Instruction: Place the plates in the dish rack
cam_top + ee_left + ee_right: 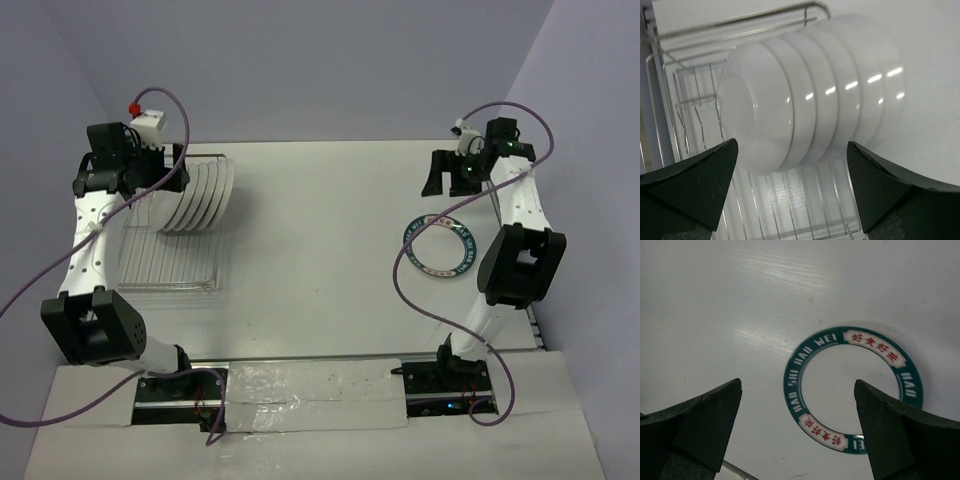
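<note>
1. The table point(320, 230) carries one dish rack and, by our count, seven plates in all; the task looks nearly done.
2. The dish rack point(150, 270) sits at the table's left side. Its far end is filled, while its nearer bars are bare.
3. The racked plates point(200, 195) stand on edge, packed side by side. We count six, though the overlap makes that a little uncertain. In the left wrist view they show their white undersides.
4. One teal-rimmed plate point(440, 247) lies flat on the right side of the table, well apart from the rack. We judge it the only one left to load.
5. The left pincer point(792, 145) hangs over the racked plates with its jaws wide apart, gripping nothing.
6. The right pincer point(797, 384) hovers above the lone plate, jaws also spread, not touching it.
</note>
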You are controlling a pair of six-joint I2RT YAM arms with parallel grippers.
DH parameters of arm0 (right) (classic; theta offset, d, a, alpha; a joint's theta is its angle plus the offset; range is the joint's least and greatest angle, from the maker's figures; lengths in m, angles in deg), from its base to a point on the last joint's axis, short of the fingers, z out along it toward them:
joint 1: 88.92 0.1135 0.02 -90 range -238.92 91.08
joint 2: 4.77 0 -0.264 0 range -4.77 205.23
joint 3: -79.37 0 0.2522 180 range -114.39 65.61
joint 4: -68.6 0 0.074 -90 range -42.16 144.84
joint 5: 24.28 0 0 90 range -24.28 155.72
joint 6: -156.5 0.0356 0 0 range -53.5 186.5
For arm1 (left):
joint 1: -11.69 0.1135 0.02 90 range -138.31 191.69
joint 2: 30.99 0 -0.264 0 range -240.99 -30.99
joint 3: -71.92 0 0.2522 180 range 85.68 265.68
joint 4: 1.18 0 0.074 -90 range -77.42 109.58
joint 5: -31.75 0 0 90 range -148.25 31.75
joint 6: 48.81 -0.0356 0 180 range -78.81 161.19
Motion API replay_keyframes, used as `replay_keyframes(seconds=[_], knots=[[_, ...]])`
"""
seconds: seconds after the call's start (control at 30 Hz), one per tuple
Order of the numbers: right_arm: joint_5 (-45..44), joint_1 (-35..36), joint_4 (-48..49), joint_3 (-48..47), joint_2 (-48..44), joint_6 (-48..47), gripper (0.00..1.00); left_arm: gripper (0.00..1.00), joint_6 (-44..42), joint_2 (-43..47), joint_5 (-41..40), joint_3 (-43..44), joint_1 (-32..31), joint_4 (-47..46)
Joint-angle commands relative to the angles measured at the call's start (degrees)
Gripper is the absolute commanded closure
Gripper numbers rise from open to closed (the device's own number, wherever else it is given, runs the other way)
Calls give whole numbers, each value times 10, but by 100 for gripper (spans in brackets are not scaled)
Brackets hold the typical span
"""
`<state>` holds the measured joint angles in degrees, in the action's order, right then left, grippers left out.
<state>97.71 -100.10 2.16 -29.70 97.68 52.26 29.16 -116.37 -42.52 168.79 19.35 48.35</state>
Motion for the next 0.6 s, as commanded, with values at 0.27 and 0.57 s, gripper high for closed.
replay_keyframes(seconds=[0.27,0.57], knots=[[-80,-146,-51,-5,82,-141,3,1,31,61,53,65,-70,1],[-94,-179,-56,0,159,-189,14,1,29,73,19,54,-116,-10]])
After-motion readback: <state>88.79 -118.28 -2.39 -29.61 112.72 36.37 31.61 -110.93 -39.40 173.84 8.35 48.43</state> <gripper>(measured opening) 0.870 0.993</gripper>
